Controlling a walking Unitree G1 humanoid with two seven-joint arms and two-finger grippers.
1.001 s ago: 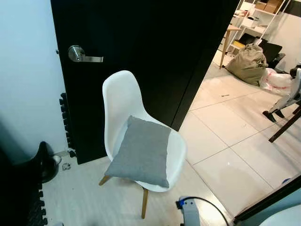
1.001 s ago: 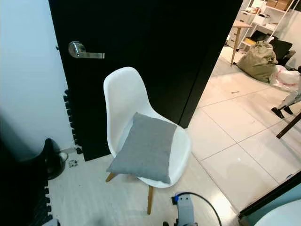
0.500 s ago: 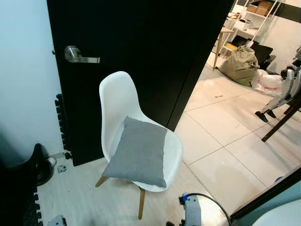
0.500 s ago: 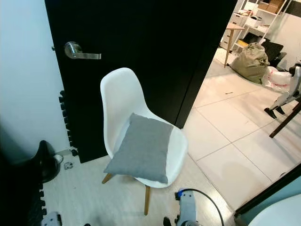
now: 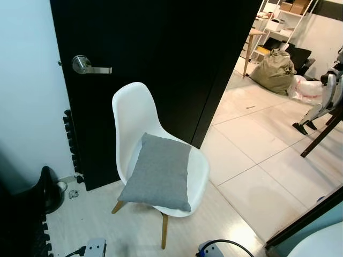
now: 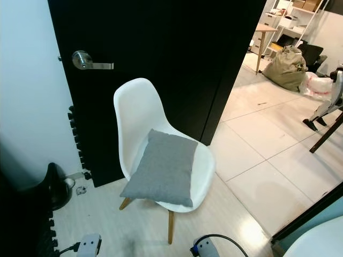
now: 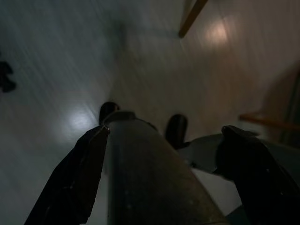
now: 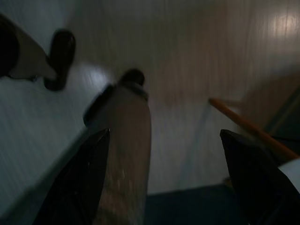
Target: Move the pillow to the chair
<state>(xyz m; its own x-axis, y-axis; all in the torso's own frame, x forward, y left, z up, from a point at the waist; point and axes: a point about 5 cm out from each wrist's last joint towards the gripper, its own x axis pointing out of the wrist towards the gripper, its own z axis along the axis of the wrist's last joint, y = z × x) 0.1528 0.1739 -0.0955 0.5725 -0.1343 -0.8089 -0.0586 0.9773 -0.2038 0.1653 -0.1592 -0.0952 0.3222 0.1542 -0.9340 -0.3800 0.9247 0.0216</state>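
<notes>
A grey square pillow (image 5: 159, 171) lies tilted on the seat of a white shell chair (image 5: 133, 114) with wooden legs, in front of a black door. It rests partly against the chair's back and overhangs the front left of the seat. My left gripper (image 7: 159, 183) hangs open over the pale wood floor, with nothing between its fingers (image 7: 70, 187). My right gripper (image 8: 164, 183) also hangs open and holds nothing. Both arms' ends (image 5: 88, 249) (image 5: 211, 249) peek in low, well short of the chair.
The black door (image 5: 161, 48) with a silver lever handle (image 5: 83, 64) stands behind the chair. A white wall is on the left, a dark object (image 5: 45, 187) on the floor beside it. Tiled floor (image 5: 257, 155) opens to the right, with a sack (image 5: 276, 67) and shelves.
The view has shifted slightly. My right arm's end has dropped lower at the frame's bottom, and my left arm's end has come further into view. Pillow and chair have stayed put.
</notes>
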